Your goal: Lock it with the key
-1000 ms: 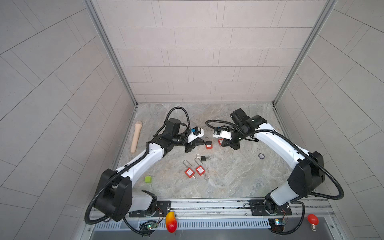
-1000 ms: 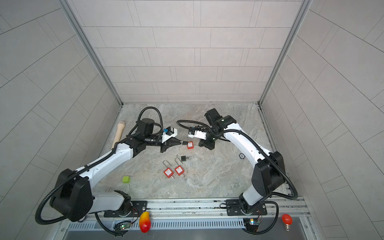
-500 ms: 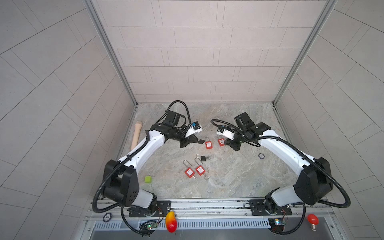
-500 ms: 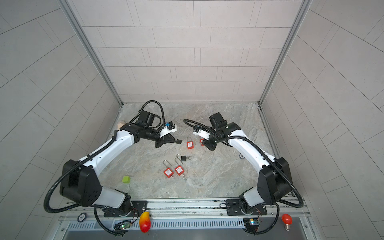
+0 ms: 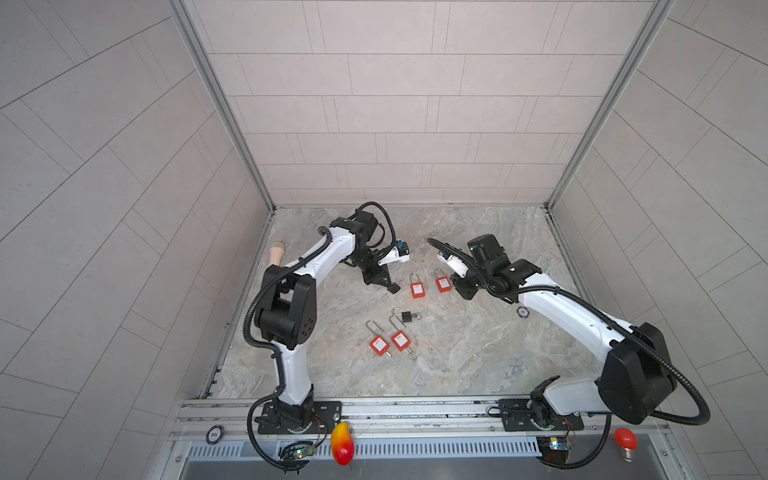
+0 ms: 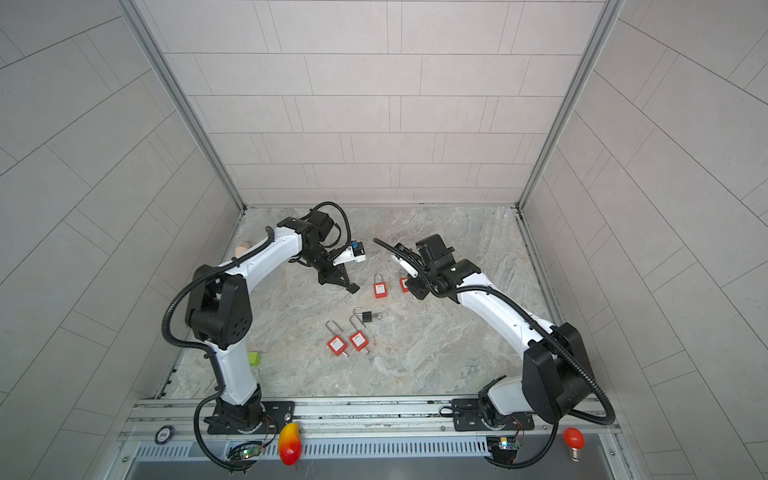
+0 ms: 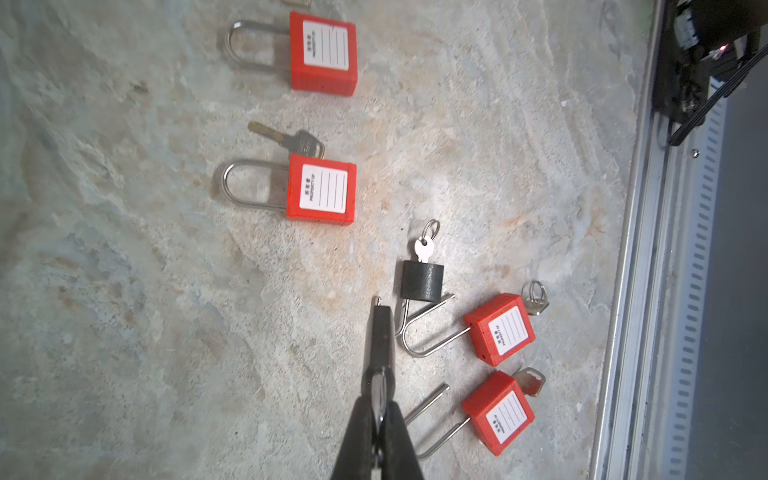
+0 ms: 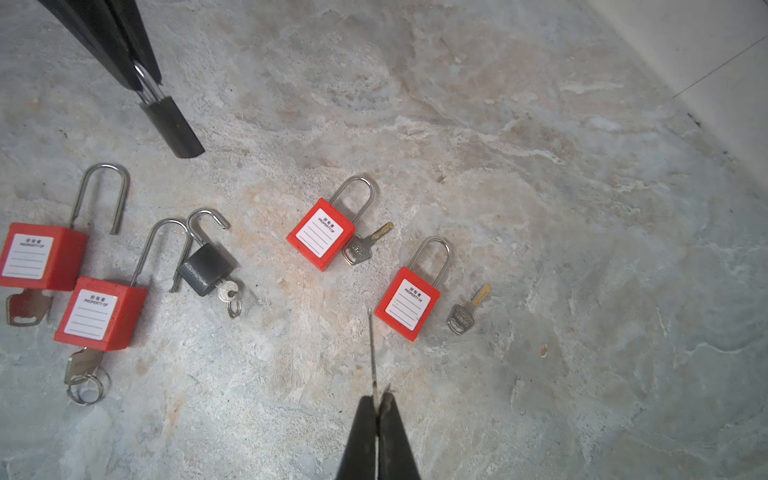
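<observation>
Left nearest the rail two open red padlocks (image 5: 401,340) and the black padlock (image 5: 409,318) with keys inserted, found farther out two shut red padlocks (image 5: 417,290) with loose keys (image 8: 365,247) on the counter (image 5: 478,353), and drew back left gripper (image 5: 393,287), holding another black padlock by its shackle, and right gripper (image 5: 463,290), holding something thin, likely its key, so likely three locked, three to go.
</observation>
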Controlling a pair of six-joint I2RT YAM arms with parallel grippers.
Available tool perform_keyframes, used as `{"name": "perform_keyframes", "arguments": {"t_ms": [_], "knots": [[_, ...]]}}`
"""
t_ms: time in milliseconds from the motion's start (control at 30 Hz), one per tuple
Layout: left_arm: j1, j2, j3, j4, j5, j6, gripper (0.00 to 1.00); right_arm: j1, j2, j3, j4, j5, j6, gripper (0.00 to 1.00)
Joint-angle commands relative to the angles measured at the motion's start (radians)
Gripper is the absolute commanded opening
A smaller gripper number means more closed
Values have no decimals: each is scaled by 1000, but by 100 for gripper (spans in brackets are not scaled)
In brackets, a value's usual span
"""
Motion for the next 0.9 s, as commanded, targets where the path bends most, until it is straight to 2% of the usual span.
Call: {"name": "perform_keyframes", "arguments": {"t_ms": [0,367,700,867], "knots": [[1,55,72,-162,-44,58,0,11,-34,-26,42,69,63,0],[-36,234,248,-273,-136,57,0,15,-26,-54,65,61,98,0],[-72,309,309,-287,-177,43,0,61,-18,-94,97,63,148,0],[-101,332,331,-266,-231,25,4,75,-2,-98,113,58,177,0]]}}
